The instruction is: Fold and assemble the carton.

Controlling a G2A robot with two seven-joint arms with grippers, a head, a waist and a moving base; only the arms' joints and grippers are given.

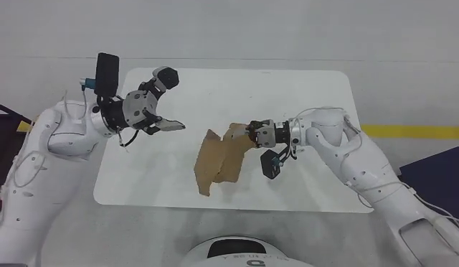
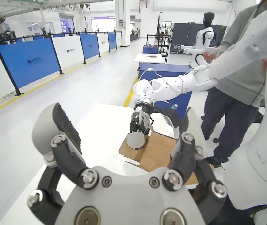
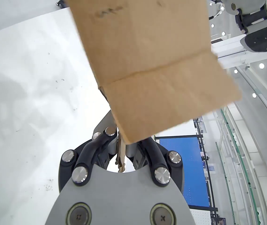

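Note:
The brown cardboard carton [image 1: 219, 159] is flattened and creased, and is held partly lifted over the middle of the white table [image 1: 301, 95]. My right gripper [image 1: 249, 133] is shut on the carton's right edge; in the right wrist view the carton [image 3: 152, 54] rises from between the closed fingers [image 3: 111, 139]. My left gripper [image 1: 166, 102] hovers open over the table's left part, well apart from the carton, with nothing between its fingers. From the left wrist view, the carton [image 2: 157, 151] lies beyond the spread fingers [image 2: 63, 127], with the right gripper [image 2: 137, 139] clamped on it.
A person [image 2: 241, 90] stands beside the table on the right arm's side. Beyond the table are blue barrier panels [image 2: 30, 61] and another small table [image 2: 148, 58]. A yellow floor line [image 1: 412, 131] runs past the table's right edge.

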